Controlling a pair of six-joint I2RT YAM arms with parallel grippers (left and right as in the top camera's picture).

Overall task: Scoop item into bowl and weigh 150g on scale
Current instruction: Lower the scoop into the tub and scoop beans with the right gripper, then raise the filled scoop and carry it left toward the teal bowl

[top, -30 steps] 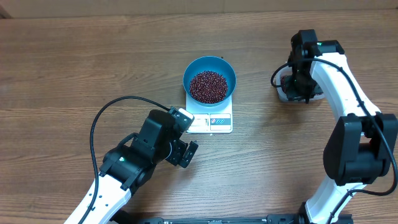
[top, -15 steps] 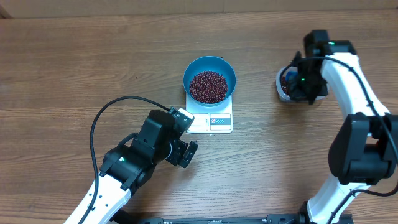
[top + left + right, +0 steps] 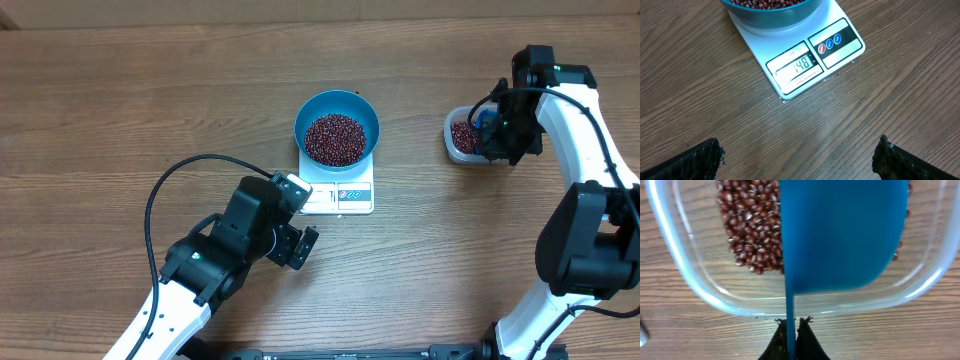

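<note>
The blue bowl [image 3: 337, 128] stands on the white scale [image 3: 340, 196] and holds a heap of dark red beans [image 3: 335, 138]. In the left wrist view the scale [image 3: 840, 55] shows 148 on its display, with the bowl [image 3: 775, 12] at the top edge. My left gripper [image 3: 799, 148] hovers open over bare wood in front of the scale. My right gripper [image 3: 790, 326] is shut on the thin handle of a blue scoop [image 3: 840, 235]. The scoop hangs over a clear tub [image 3: 685, 287] with more beans [image 3: 750, 235]. The inside of the scoop is hidden.
The clear tub [image 3: 460, 136] sits at the right of the wooden table, under my right gripper [image 3: 497, 135]. A black cable [image 3: 180, 175] loops over the table left of my left gripper [image 3: 296, 245].
My right arm has moved slightly to the right with the scoop, uncovering more of the tub and its beans in the overhead view. The left arm, bowl and scale have not moved.
</note>
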